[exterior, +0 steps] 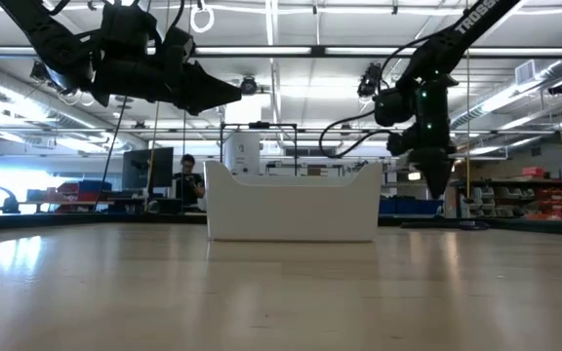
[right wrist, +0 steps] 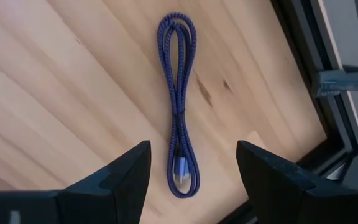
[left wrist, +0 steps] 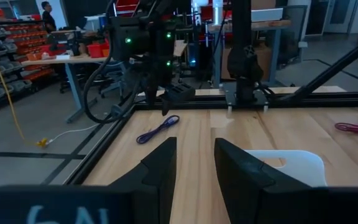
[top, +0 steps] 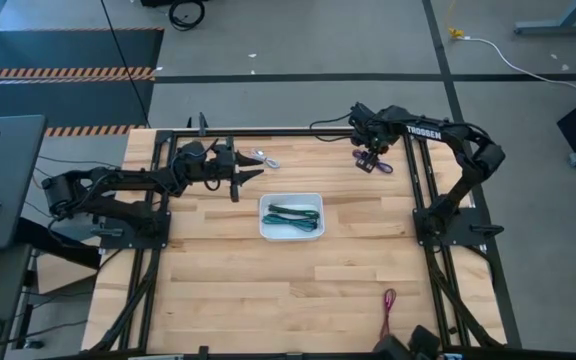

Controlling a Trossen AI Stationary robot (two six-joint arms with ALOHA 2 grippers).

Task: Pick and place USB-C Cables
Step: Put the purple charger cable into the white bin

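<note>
the right gripper (right wrist: 191,168) hangs partly open and empty right over a purple cable (right wrist: 182,99), which lies flat on the tabletop (top: 218,290) at the upper right of the high view. it looks light, limp and braided; i'd pinch it at the tied middle so the loops don't splay. the left gripper (left wrist: 194,165), upper left, is slightly open with nothing in it. the bin (top: 291,198) holds green and teal cables; a silver one (top: 267,158) and a red one (top: 389,302) are too small to read.
</note>
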